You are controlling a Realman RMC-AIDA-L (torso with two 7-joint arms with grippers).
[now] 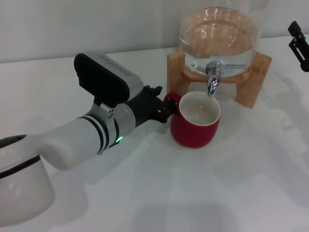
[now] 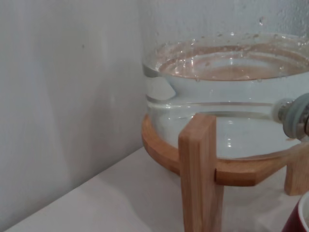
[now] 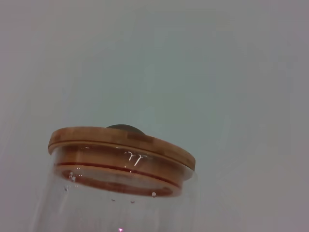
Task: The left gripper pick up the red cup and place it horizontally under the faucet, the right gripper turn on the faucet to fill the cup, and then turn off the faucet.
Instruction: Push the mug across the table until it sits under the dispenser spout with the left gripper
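The red cup (image 1: 195, 122) stands upright on the white table, its white inside empty, right below the chrome faucet (image 1: 213, 78) of the glass jar dispenser (image 1: 219, 34). My left gripper (image 1: 163, 103) reaches in from the left and is opening at the cup's small handle. A sliver of the cup's rim (image 2: 296, 220) and the faucet's base (image 2: 293, 116) show in the left wrist view. My right gripper (image 1: 299, 44) hangs at the far right edge of the head view, above and right of the dispenser, only partly in frame.
The dispenser sits on a wooden stand (image 1: 254, 77), also seen in the left wrist view (image 2: 200, 169), at the back of the white table (image 1: 203, 193). Its wooden lid (image 3: 120, 145) shows in the right wrist view. A white wall is behind.
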